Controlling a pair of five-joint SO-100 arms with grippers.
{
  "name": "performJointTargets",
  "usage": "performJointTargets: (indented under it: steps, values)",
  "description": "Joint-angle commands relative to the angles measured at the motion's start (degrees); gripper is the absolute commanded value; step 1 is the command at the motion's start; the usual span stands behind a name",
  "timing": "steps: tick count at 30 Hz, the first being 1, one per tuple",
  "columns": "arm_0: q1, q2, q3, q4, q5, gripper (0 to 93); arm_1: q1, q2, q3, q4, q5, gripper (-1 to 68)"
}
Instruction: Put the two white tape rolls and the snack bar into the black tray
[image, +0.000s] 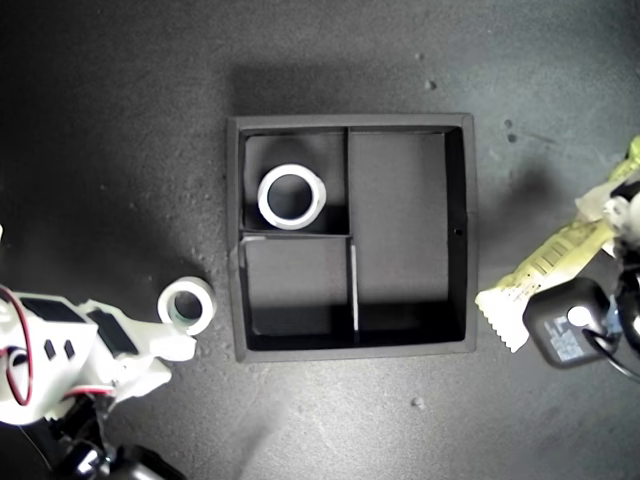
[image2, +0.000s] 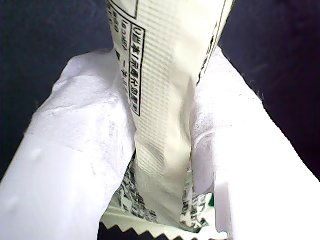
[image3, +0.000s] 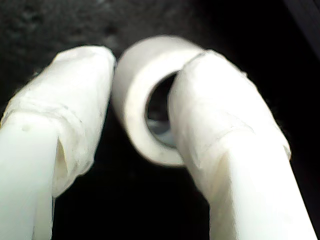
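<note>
Your first gripper (image2: 165, 165) pinches the snack bar (image2: 165, 100) (light, crinkly, slippery wrapper); your second gripper (image3: 145, 115) grasps a stiff tape roll (image3: 145, 100) by its wall.

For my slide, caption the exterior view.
One tape roll sits in the black tray; my second gripper grips another, my first holds the snack bar.

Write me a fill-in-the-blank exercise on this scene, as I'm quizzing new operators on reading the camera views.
1. One white tape roll already lies in a small ____ of the black tray.
2. My first tool is shut on the ____ bar.
3. My second tool grips the other tape roll with one finger through its ____.
4. The tray's long compartment is ____.

Missing words: compartment; snack; hole; empty
</note>
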Motion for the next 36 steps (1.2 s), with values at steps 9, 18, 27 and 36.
performJointTargets:
  steps: [9,18,27,36]
  values:
    - [0.5,-5.8,-2.1,-1.0,-0.5,8.4,2.8,1.8,5.7,-24.6,-23.4,-0.3]
    - [-0.8,-6.9,-1.1,-1.0,-0.7,8.6,-5.5,-0.4,5.0,-36.4,-64.2,-0.3]
    - [-3.2,-8.3,-0.1,-2.0,0.6,9.3,-8.6,-3.8,6.4,-36.3,-67.3,-0.3]
    - [-4.0,-11.3,0.2,-3.2,0.1,9.1,-8.4,-3.8,6.3,-36.3,-67.4,-0.3]
